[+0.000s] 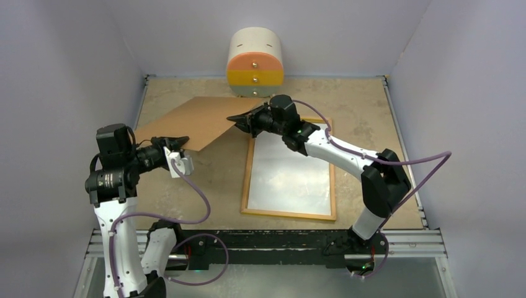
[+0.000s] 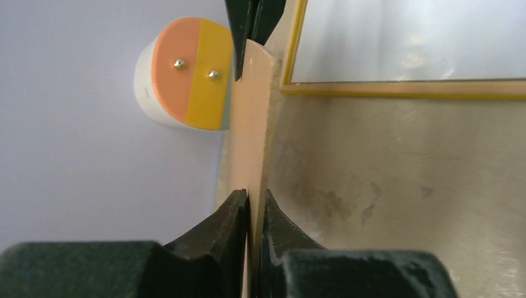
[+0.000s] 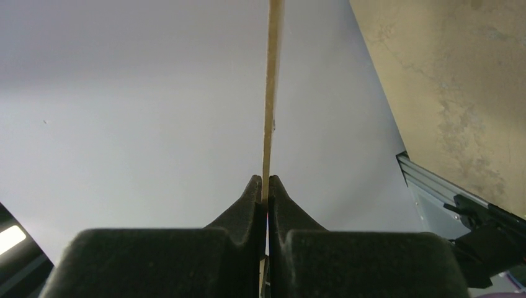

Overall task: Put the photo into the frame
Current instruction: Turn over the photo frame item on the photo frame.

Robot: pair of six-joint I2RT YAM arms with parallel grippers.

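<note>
Counted from the near edge there are two arms, two grippers, one brown board, one frame and one drawer unit. Nearest, the left gripper has its fingers pinched narrow on the near-left edge of the brown board; its own camera shows both black fingertips pressed to the board's thin edge, a contact the top view shows too. To the right the frame lies flat on the table, wood-coloured in the top view; the left wrist view alone shows a yellow strip along its rail. Inside its border lies a pale, sheeny rectangle, apparently the photo white side up, though no view settles that. Farther on, over the frame's far-left corner, the right gripper is clamped on the board's right edge; its wrist view shows the fingers closed tight on the board seen edge-on against the wall. The board hangs tilted above the table between the two grippers. Farthest, against the back wall, stands the rounded drawer unit; the top view shows three knobs, the left wrist view only two; the drawers are closed, so their contents cannot be told.
</note>
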